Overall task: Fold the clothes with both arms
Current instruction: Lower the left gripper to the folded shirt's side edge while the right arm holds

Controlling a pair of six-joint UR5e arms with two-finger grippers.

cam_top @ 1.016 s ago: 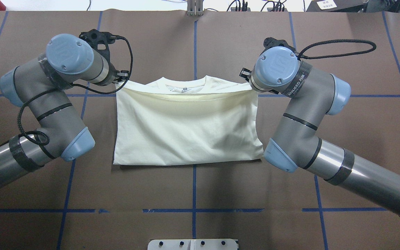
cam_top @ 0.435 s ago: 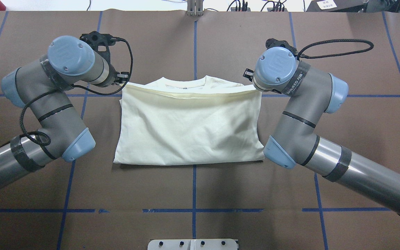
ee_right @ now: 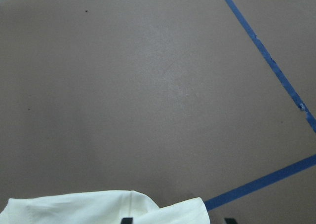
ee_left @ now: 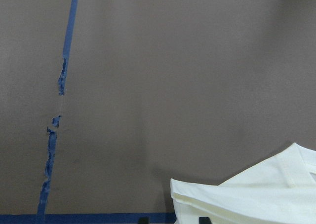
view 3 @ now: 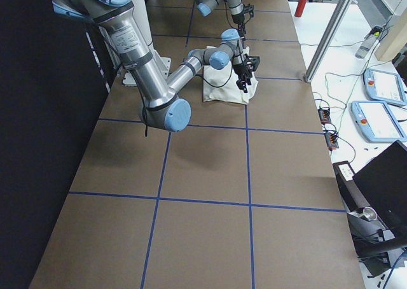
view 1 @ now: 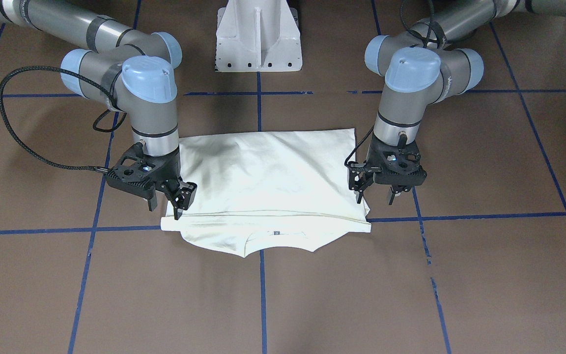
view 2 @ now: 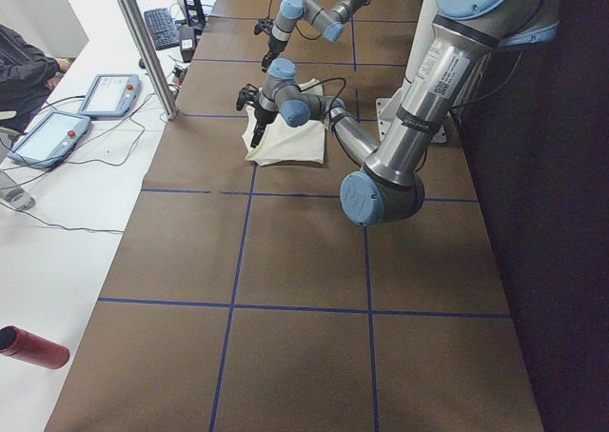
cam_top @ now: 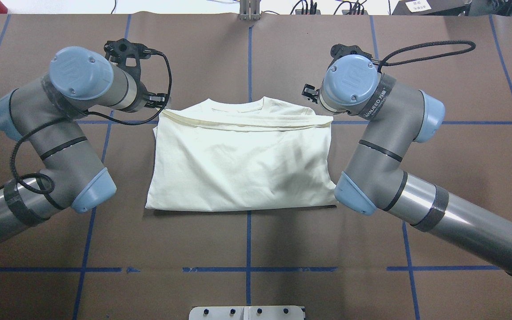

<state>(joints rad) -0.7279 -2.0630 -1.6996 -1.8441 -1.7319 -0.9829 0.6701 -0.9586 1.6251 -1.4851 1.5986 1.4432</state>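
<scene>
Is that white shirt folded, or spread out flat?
Folded. The T-shirt lies doubled on itself, its hem edge lying just short of the collar; no sleeves show.

Bright, even light; soft shadows

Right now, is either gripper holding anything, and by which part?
Nothing held: black-claw left gripper and right gripper hang open above the folded cream-white cloth T-shirt.

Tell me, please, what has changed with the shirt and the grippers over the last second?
The folded-over edge of the shirt, held lifted before, was released near the collar and now lies flat. The left gripper and right gripper have let go, stand open and hover just off its corners. The near fold kept its place on the table.
</scene>
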